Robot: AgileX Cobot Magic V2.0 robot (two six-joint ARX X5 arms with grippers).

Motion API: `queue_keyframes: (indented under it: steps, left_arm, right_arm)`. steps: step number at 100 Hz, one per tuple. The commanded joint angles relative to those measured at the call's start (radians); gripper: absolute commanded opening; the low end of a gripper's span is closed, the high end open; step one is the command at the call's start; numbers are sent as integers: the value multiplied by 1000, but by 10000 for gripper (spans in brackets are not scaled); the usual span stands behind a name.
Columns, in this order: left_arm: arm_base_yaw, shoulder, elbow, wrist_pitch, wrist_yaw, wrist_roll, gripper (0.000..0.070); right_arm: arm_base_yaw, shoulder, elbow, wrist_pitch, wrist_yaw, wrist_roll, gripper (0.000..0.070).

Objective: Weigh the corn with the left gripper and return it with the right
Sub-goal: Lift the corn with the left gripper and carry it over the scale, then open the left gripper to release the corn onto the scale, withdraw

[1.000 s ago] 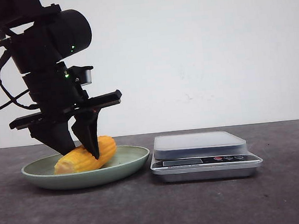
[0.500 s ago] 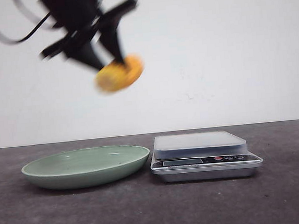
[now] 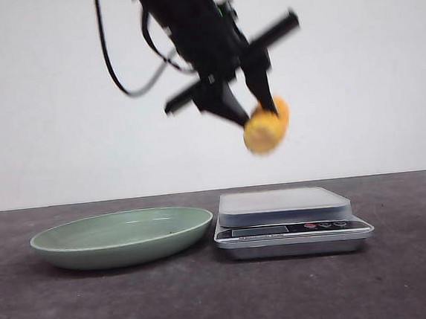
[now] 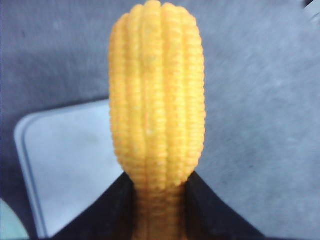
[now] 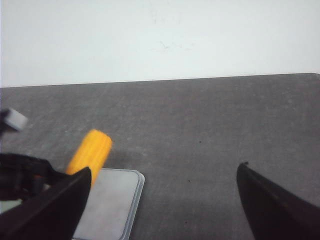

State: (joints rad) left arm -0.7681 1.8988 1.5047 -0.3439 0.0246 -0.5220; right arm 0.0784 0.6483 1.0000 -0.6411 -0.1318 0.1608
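your left gripper (image 3: 258, 118) has its 2 fingers (image 4: 205, 215) clamped on the corn (image 3: 267, 127), gripping near 1 end so that most of the cob projects beyond the tips along the fingers' own line, as the left wrist view shows. in the front view the cob hangs in the air, tilted, above the scale (image 3: 291, 220) and clear of its platform, slightly left of the platform's middle by that view; the motion blur makes the exact tilt uncertain. the placing turns on this: the corn's long axis is inclined, not level with the platform, so expect it to settle or roll when freed unless you lower and level it first. the green plate (image 3: 123, 237) stands just left of the scale, holding nothing. your right gripper (image 5: 160, 200) waits with fingers spread wide, holding nothing, with the scale and corn in its view but off to 1 side.
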Motion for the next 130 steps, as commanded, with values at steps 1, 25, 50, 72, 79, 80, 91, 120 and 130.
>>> queue_keyframes:
  steps: [1,25,50,72,79,80,91,120,130]
  left_arm:
    - [-6,39,30,10,-3,-26,4]
    - [-16,97,30,-13,0,-18,4]
    - [-18,124,30,-62,-2,-5,38]
    - [-22,124,30,-55,-2,-1,429]
    - [-25,124,30,-55,-2,8,439]
    - [-26,123,30,-55,-2,11,439]
    - [-37,119,39,-58,-2,24,438]
    - [-50,21,93,-90,-71,101,438]
    - [-50,-40,112,-140,-150,166,438]
  right_arm:
    - [3,3,22,3,1,-4,590]
    - [3,3,22,-4,1,-4,591]
    - [3,3,22,-9,1,-4,591]
    - [3,3,22,-21,1,-4,591]
    - [3,3,22,-25,1,-4,591]
    - [3,3,22,-26,1,-4,591]
    - [3,3,22,-31,1,-4,591]
    - [3,3,22,-42,1,-4,591]
    - [3,3,22,-45,0,-4,591]
